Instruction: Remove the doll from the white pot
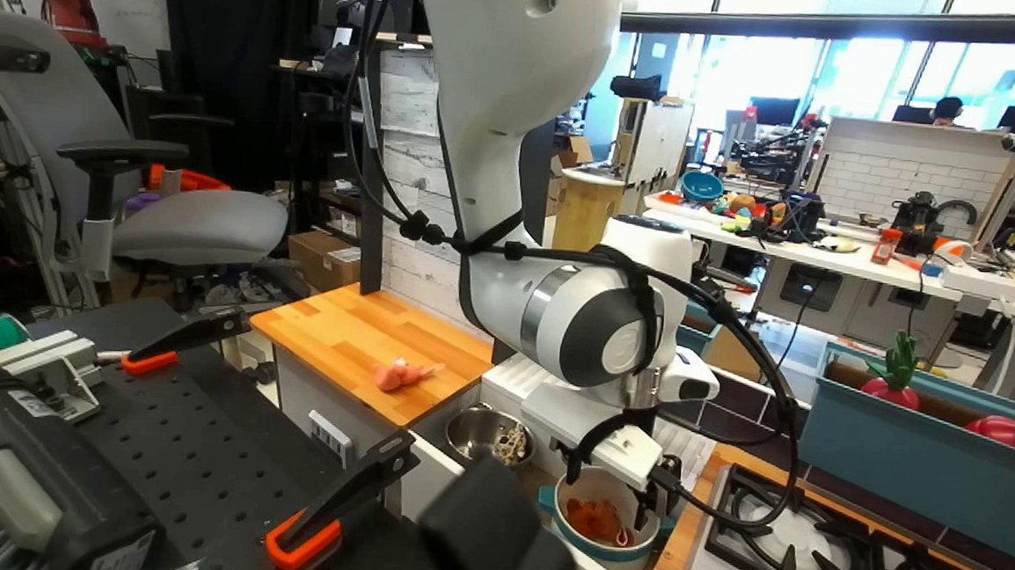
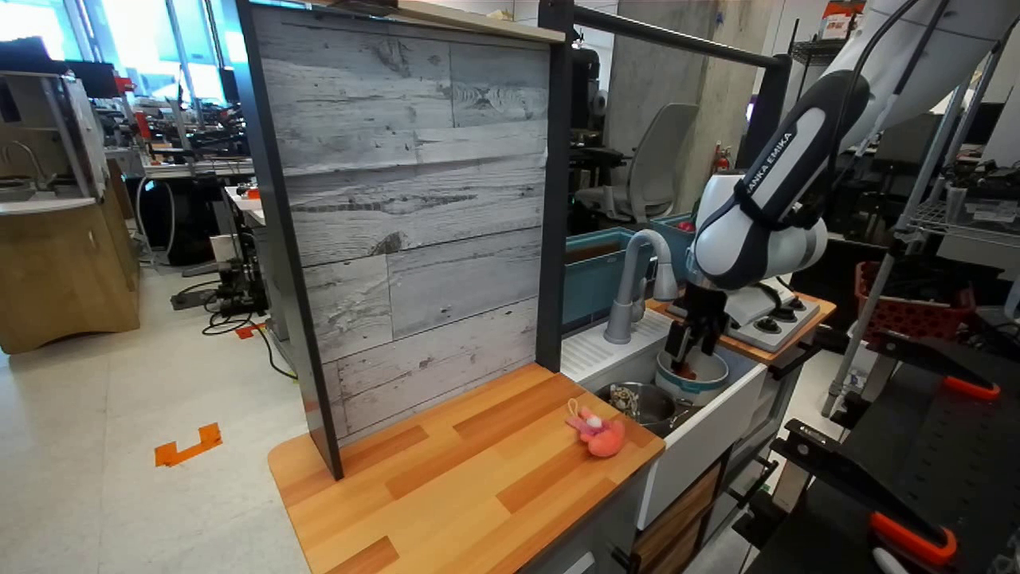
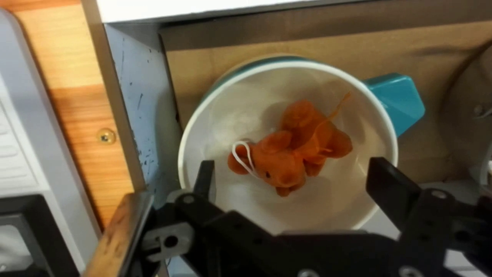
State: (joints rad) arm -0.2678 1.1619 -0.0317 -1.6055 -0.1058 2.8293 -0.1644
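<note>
1. Our black two-fingered gripper (image 3: pixel 291 166) points down at the round white pot with teal trim (image 3: pixel 246 105); its fingers stand wide apart, gripping nothing, likely so they can straddle what lies inside.
2. On the pot's floor rests the small orange-red plush doll (image 3: pixel 294 152), a white cord loop at its head; we judge its depth calls for a straight reach down.
3. At the pot's rim, one finger overlaps the edge in the wrist view; we cannot tell their heights, so bumping is possible.
4. Beside the pot sits a round steel bowl (image 1: pixel 466 430); the white sink (image 2: pixel 705 442) around both probably limits sliding.
</note>
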